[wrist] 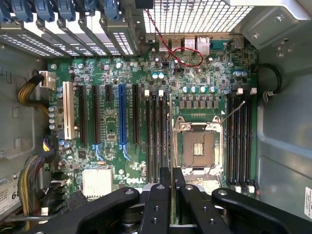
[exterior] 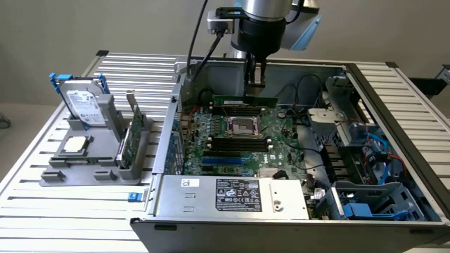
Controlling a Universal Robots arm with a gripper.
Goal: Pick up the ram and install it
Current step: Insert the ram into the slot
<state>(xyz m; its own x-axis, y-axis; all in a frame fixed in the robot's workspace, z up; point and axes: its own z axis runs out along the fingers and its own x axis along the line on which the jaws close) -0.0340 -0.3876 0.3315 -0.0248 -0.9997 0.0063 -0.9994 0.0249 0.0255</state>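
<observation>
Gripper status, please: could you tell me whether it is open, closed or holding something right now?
Gripper: closed, holding the ram by its upper edge.

Open computer case on worktop. Motherboard in case; CPU socket mid-board, memory slots on either side. Claw over far slots, ram in claw. Power supply at near wall. Rack with hard drive and expansion card on exterior view's left of case.
</observation>
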